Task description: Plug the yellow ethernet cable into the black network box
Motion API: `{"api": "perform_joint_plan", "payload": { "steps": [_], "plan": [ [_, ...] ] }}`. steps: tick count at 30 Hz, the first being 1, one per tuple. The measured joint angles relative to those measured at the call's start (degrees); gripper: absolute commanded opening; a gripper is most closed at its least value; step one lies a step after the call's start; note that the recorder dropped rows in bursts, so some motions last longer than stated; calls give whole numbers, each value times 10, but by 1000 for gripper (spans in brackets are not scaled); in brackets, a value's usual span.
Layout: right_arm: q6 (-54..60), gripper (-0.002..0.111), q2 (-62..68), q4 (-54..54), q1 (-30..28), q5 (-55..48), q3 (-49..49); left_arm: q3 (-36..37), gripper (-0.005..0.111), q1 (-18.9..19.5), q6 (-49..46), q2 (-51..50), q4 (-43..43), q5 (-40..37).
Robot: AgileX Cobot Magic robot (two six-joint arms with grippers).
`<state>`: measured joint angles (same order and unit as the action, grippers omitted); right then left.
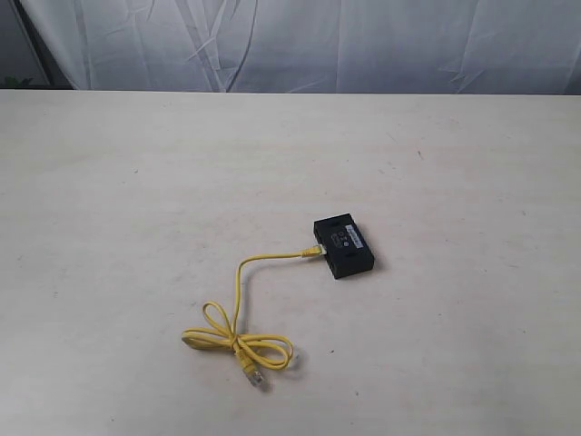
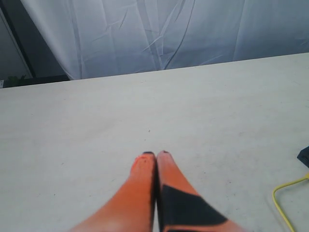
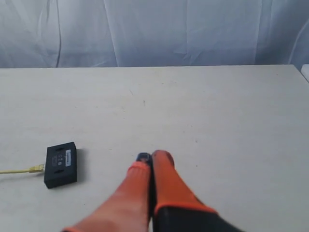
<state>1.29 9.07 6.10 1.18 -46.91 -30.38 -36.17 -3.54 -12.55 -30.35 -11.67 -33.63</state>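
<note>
The black network box (image 1: 344, 244) lies flat on the table, right of the middle. The yellow ethernet cable (image 1: 238, 300) has one plug (image 1: 311, 248) set against the box's left side; the cord bends down into a loose bow-like loop, and its other clear plug (image 1: 259, 380) lies free near the front. Neither arm shows in the exterior view. My left gripper (image 2: 155, 154) is shut with nothing between its orange fingers; a stretch of the cable (image 2: 285, 193) and a corner of the box (image 2: 304, 156) show at that view's edge. My right gripper (image 3: 153, 157) is shut and empty, apart from the box (image 3: 61, 164).
The pale table (image 1: 136, 200) ends at its far edge against a white cloth backdrop (image 1: 309, 41). A dark gap (image 2: 14, 48) shows beside the cloth in the left wrist view.
</note>
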Motion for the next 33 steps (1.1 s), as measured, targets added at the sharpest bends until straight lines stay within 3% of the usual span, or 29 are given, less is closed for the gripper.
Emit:
{"api": "perform_joint_plan", "payload": {
  "steps": [9, 26, 33],
  "plan": [
    [0, -1, -75, -1, 9, 35, 18, 0, 0, 0, 0, 0, 0, 0],
    [0, -1, -87, 11, 9, 276, 262, 0, 0, 0, 0, 0, 0, 0],
    [1, -1, -87, 14, 9, 299, 300, 0, 0, 0, 0, 0, 0, 0]
  ]
}}
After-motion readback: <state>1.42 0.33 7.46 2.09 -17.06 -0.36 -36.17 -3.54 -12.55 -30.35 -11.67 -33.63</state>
